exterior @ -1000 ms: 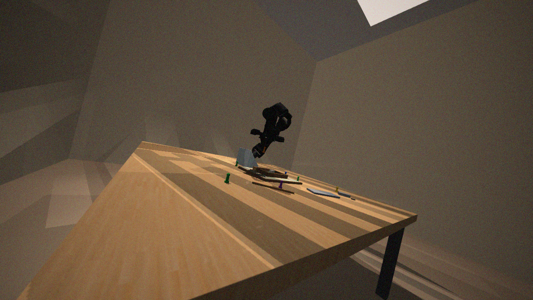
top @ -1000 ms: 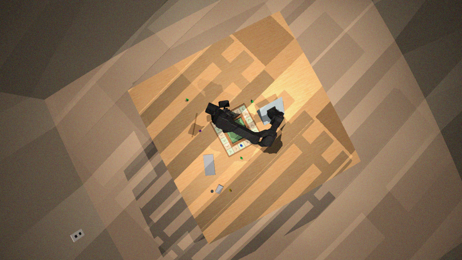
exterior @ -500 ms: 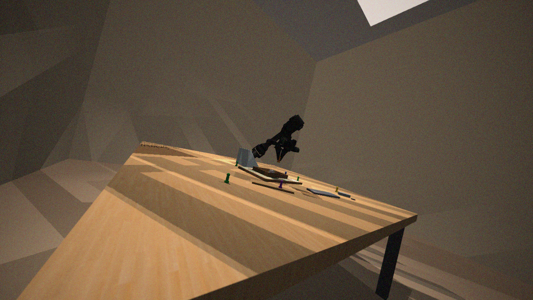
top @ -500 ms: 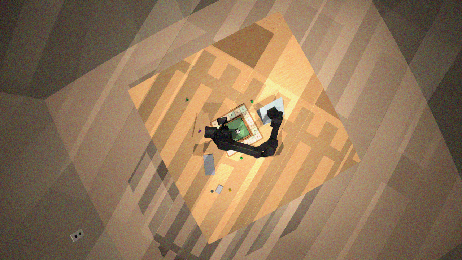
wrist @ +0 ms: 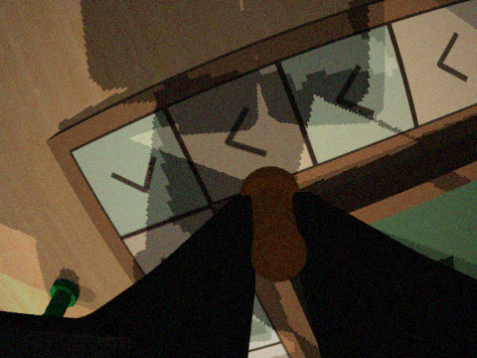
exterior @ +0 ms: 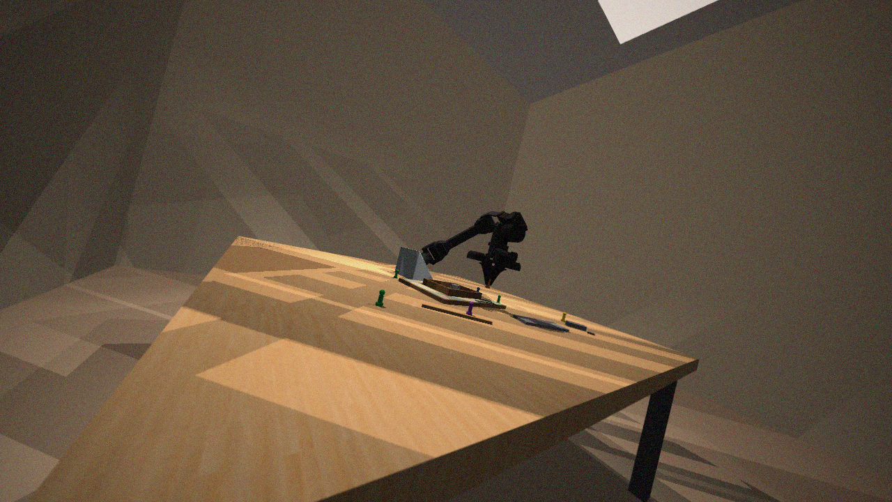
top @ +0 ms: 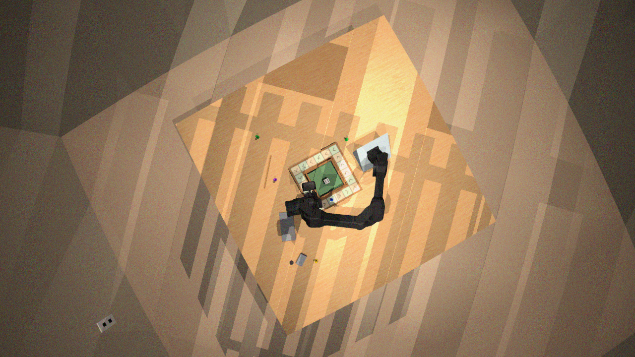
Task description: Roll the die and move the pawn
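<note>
Pincer (top: 308,191) (exterior: 488,284) (wrist: 272,211) clenched on orange pawn (exterior: 488,286) (wrist: 273,224), holding it above board (top: 290,169) (exterior: 451,302) (wrist: 94,196), near corner. Die (top: 326,180) in green-floored tray (top: 345,179) (exterior: 450,288); pips unreadable. Blue pawn (top: 331,199) (exterior: 478,289) on board track. Green pawn (exterior: 499,298) (wrist: 65,293) beside board.

Orange pawn (exterior: 488,286) (wrist: 274,224) in fingers, die (top: 326,180) in tray (top: 334,172) (exterior: 450,288) (wrist: 437,219)

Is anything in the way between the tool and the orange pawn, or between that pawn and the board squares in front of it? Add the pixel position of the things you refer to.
Nothing visible: the tool (top: 308,191) (exterior: 488,282) (wrist: 272,211) grips the orange pawn (exterior: 488,286) (wrist: 278,254), and the wrist view's squares hold no pawns. The blue pawn (top: 331,200) (exterior: 478,289) stands elsewhere.
</note>
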Controlling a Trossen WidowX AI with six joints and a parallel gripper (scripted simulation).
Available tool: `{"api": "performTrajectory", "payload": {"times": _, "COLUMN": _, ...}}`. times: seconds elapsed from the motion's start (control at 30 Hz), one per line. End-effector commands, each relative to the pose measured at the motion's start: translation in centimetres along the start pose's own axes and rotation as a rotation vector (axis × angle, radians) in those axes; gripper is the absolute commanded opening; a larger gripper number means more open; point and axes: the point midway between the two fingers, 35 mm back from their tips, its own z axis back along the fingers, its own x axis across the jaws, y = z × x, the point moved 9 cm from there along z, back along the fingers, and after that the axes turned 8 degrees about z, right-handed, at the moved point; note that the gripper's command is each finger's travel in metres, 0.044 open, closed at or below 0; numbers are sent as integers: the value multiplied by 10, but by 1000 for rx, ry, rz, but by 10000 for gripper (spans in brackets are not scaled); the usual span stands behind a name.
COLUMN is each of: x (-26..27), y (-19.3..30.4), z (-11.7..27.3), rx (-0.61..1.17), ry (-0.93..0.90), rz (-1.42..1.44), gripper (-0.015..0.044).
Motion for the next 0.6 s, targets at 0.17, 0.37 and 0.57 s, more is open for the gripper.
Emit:
{"api": "performTrajectory", "payload": {"times": 0.17, "x": 6, "y": -1, "z": -13, "rx": -11, "ry": -8, "rz": -2, "gripper": 0}}
{"api": "performTrajectory", "payload": {"times": 0.37, "x": 6, "y": 0, "z": -34, "rx": -11, "ry": -9, "rz": -1, "gripper": 0}}
{"api": "performTrajectory", "payload": {"times": 0.57, "x": 7, "y": 0, "z": -36, "rx": -11, "ry": -9, "rz": -1, "gripper": 0}}
